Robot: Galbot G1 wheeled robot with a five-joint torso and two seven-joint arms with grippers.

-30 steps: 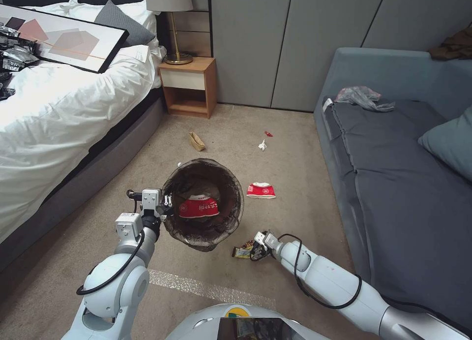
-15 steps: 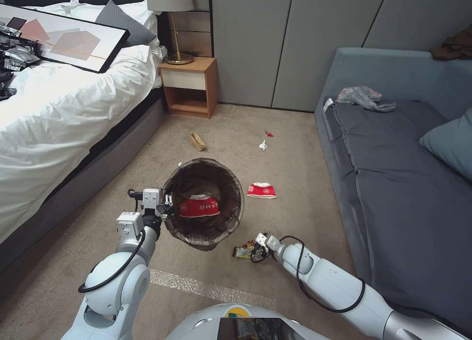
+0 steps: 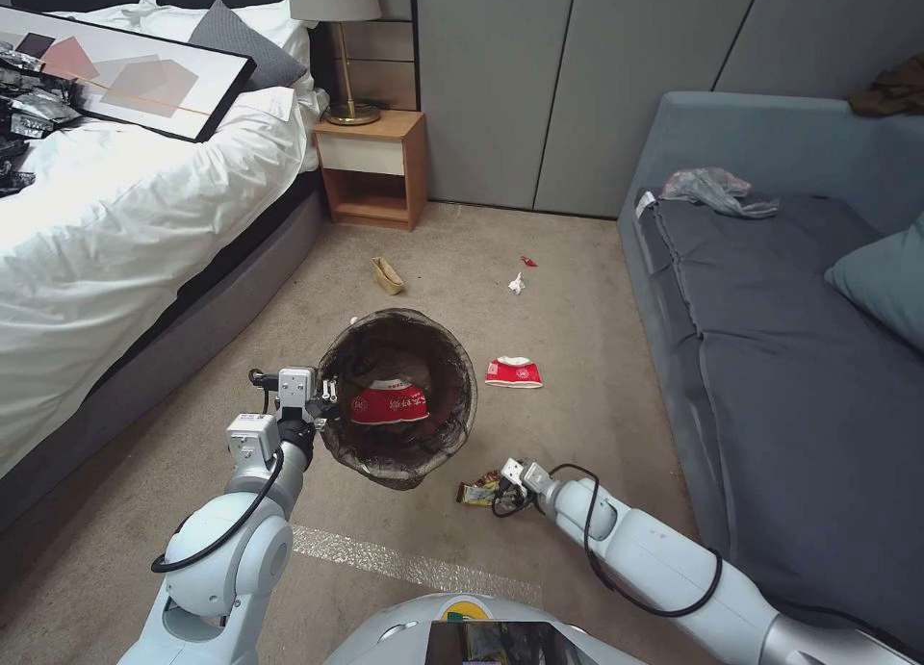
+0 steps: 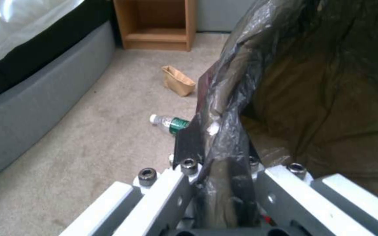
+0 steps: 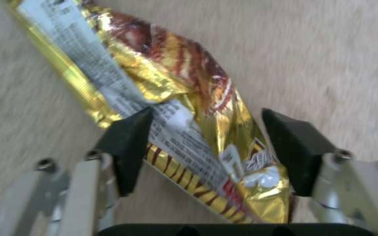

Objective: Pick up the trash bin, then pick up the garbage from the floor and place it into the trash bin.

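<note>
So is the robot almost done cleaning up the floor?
Not yet. The left gripper holds the trash bin by its rim, with one red wrapper already inside. The right gripper is open around a yellow snack bag on the floor. Left: another red wrapper, a tissue, a carton and a bottle.

Bare carpet (image 3: 577, 319) lies open between bed (image 3: 115, 232) and sofa (image 3: 789, 357).
</note>
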